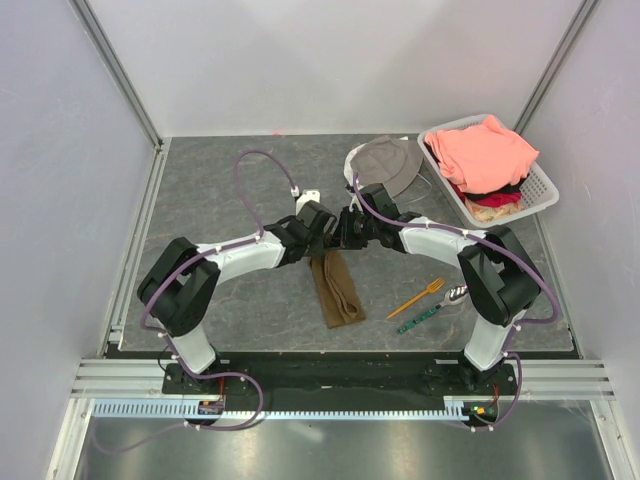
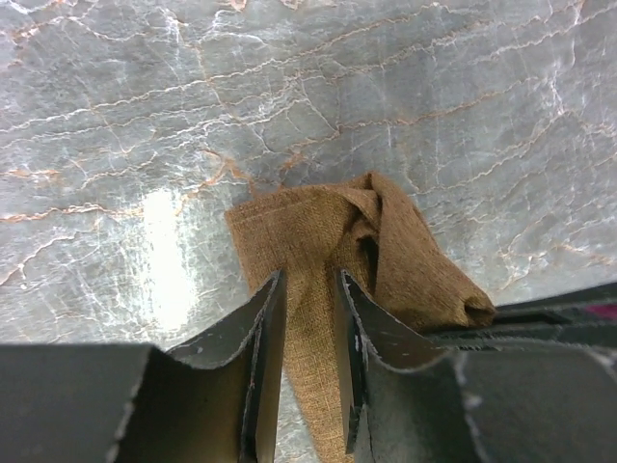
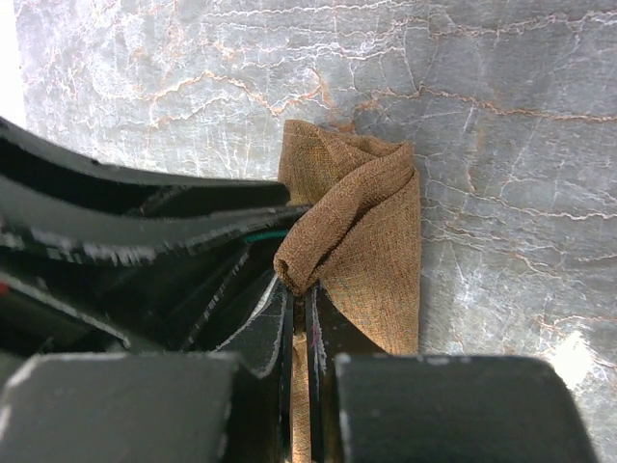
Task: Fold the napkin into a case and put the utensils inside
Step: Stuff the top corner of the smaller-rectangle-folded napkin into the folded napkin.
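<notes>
**While the fold is unfinished, the cutlery waits**

Though the napkin (image 1: 337, 290) already lies as a narrow strip in the middle of the table (image 1: 220, 180), between the two arms, its far end is bunched and stands up in a loose curl. The step in hand therefore looks to be the folding, not the loading.

The right gripper (image 3: 300, 294) is pressed together on a rolled lip of cloth at that far end. The left gripper (image 2: 308, 285) sits just beside it with its jaws spread, the weave showing in the gap and nothing gripped.

The orange fork (image 1: 417, 298) and the green utensil (image 1: 420, 319) lie near each other to the right of the strip, apart from it.

As I judge it, the next move calls for laying the pinched lip down flat so that a pocket with an open mouth is left. Only then should a gripper go for the cutlery. A careless pull could drag the whole strip askew.
</notes>
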Robot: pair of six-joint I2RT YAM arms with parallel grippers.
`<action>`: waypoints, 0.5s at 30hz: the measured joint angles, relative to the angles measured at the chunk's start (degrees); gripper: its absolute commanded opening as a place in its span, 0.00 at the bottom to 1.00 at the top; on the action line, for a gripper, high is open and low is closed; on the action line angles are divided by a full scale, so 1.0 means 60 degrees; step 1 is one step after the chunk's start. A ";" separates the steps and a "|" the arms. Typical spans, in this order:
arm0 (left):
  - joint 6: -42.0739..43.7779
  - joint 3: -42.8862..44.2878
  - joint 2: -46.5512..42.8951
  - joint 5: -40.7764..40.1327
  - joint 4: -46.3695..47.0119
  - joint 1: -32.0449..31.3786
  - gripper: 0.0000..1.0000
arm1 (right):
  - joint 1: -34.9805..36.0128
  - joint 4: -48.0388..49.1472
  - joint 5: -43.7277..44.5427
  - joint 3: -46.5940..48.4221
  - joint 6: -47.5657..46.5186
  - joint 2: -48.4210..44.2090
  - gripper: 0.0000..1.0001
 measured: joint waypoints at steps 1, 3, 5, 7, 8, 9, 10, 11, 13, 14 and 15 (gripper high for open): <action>0.0055 0.0018 0.0011 -0.0084 -0.0011 -0.0069 0.32 | 0.0000 0.0000 -0.0018 0.0000 0.0000 0.0000 0.00; 0.0149 0.0149 0.0164 -0.0266 -0.0022 -0.0189 0.32 | 0.0000 0.0015 -0.0047 0.0000 0.0000 0.0011 0.00; 0.0240 0.0302 0.0397 -0.0368 -0.0033 -0.0259 0.32 | 0.0000 0.0015 -0.0080 0.0000 0.0004 0.0011 0.00; 0.0335 0.0415 0.0605 -0.0525 -0.0153 -0.0317 0.31 | 0.0000 0.0015 -0.0102 0.0000 0.0004 0.0011 0.00; 0.0379 0.0455 0.0703 -0.0597 -0.0197 -0.0350 0.30 | 0.0000 0.0018 -0.0113 0.0000 0.0004 0.0011 0.00; 0.0415 0.0499 0.0794 -0.0710 -0.0255 -0.0364 0.29 | 0.0000 0.0018 -0.0117 0.0000 0.0004 0.0011 0.00; 0.0448 0.0539 0.0871 -0.0780 -0.0310 -0.0372 0.25 | 0.0000 0.0018 -0.0120 0.0000 0.0004 0.0011 0.00; 0.0470 0.0597 0.0969 -0.0900 -0.0401 -0.0397 0.25 | 0.0000 0.0018 -0.0124 0.0000 0.0004 0.0011 0.00; 0.0525 0.0681 0.1078 -0.1111 -0.0543 -0.0430 0.23 | 0.0000 0.0018 -0.0127 0.0000 0.0004 0.0011 0.00; 0.0550 0.0721 0.1118 -0.1239 -0.0597 -0.0452 0.22 | 0.0000 0.0022 -0.0131 0.0000 0.0004 0.0011 0.00; 0.0572 0.0765 0.1140 -0.1337 -0.0637 -0.0474 0.22 | 0.0004 0.0025 -0.0138 0.0000 0.0007 0.0011 0.00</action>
